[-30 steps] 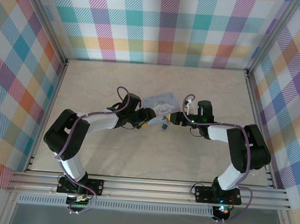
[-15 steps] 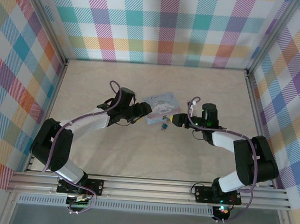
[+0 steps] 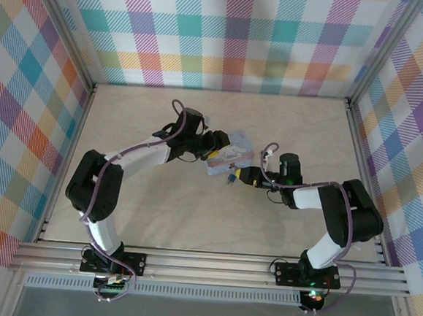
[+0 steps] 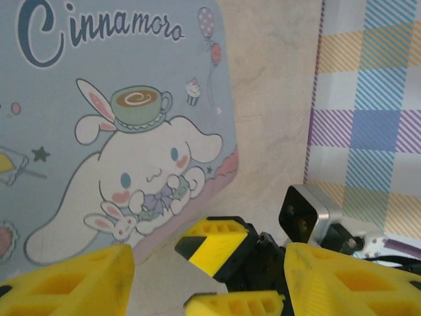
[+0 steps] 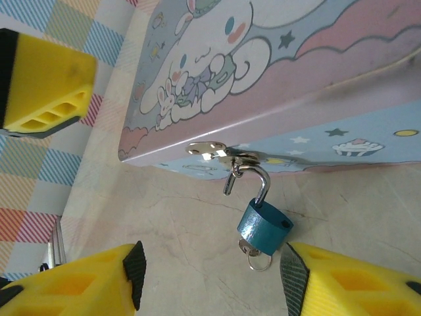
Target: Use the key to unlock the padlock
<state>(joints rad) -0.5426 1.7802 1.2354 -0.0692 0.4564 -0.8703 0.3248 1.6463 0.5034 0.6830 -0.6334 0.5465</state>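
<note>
The right gripper (image 5: 212, 268) stood apart and empty, low over the counter (image 5: 164, 237). Just ahead, the padlock (image 5: 265, 227) hung on the hasp (image 5: 214, 151) of the tin (image 5: 296, 85), the key (image 5: 255, 258) seemingly in its underside. The left gripper (image 3: 215, 145), also apart, stood left of the tin. I judged it best to pinch only the key head, then turn gently.

Two arms, left arm (image 3: 134, 159) and right arm (image 3: 309, 197): black joint housings, pale grey-white link tubes, thin purple cables (image 3: 174, 104) looped loosely alongside. Black base plates (image 3: 113, 260), bolted down; small green light (image 3: 311, 292) by the right base. On left gripper (image 4: 207, 263) and right gripper (image 5: 212, 263): chunky yellow plastic fingers (image 5: 342, 283) with moulded ribbed recesses, black backing at the inner ends. Silver-cased camera block (image 4: 304, 214), dark lens, on the right wrist.
</note>
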